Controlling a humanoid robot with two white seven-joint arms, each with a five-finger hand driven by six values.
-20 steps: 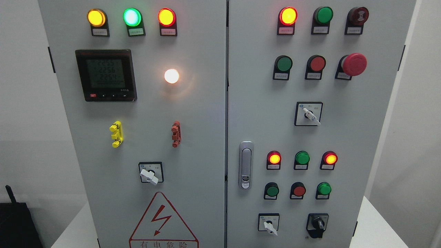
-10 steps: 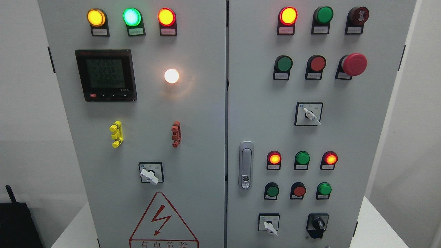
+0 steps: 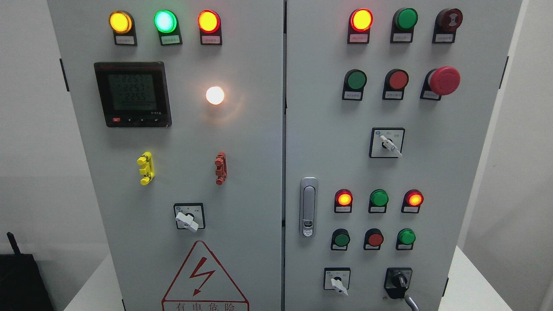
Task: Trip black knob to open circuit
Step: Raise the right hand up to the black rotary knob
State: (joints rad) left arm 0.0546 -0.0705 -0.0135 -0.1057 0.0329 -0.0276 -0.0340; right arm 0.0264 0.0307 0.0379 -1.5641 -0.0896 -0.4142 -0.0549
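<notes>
The black knob [image 3: 398, 281] sits low on the right door of the grey cabinet [image 3: 432, 172], in a black square plate, with its pointer roughly upright. A thin grey part of my right hand [image 3: 412, 302] pokes up from the bottom edge, just below and right of the knob and touching its lower rim or very close to it. The rest of that hand is out of the picture. My left hand does not show.
A white selector [image 3: 339, 285] is left of the knob. Above it are green and red buttons [image 3: 375, 238] and lit red lamps [image 3: 344, 198]. The door latch [image 3: 308, 207] is at the middle. A red mushroom button [image 3: 444, 80] juts out higher up.
A grey part of my right hand has risen into view at the bottom edge below the black knob. The meter's digits have changed. The knob has not turned.
</notes>
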